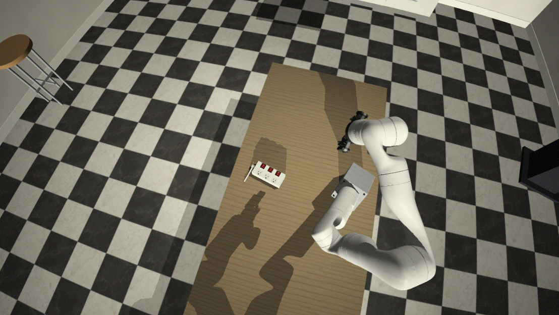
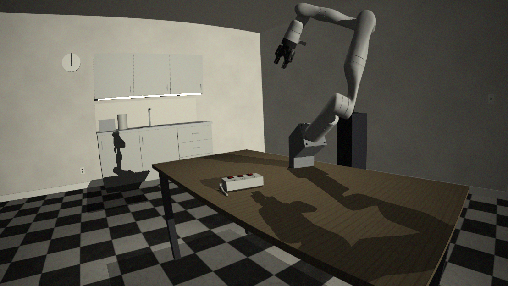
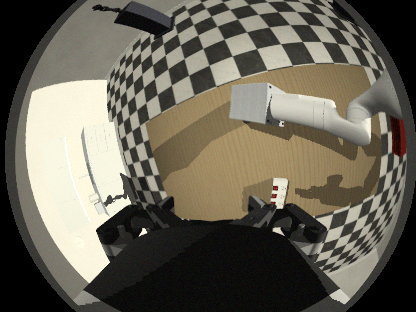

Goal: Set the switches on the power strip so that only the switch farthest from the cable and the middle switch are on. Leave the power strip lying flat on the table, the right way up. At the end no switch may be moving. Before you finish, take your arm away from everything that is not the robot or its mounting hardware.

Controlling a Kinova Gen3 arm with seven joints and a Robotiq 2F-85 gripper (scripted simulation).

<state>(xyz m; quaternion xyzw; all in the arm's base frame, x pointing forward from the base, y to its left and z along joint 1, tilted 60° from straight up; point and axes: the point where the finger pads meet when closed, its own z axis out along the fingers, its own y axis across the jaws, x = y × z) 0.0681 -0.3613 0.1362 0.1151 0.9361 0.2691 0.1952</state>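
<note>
Three red switches (image 1: 270, 169) on the power strip (image 1: 268, 174) lie far below the spread, empty gripper (image 2: 283, 59).

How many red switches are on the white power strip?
3, in a row along the top of the power strip: one nearest the cable, one in the middle, one farthest from the cable. None looks hidden.

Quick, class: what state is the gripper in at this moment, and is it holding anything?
Gripper: open, holding nothing, high above the table, well clear of the power strip.
</note>
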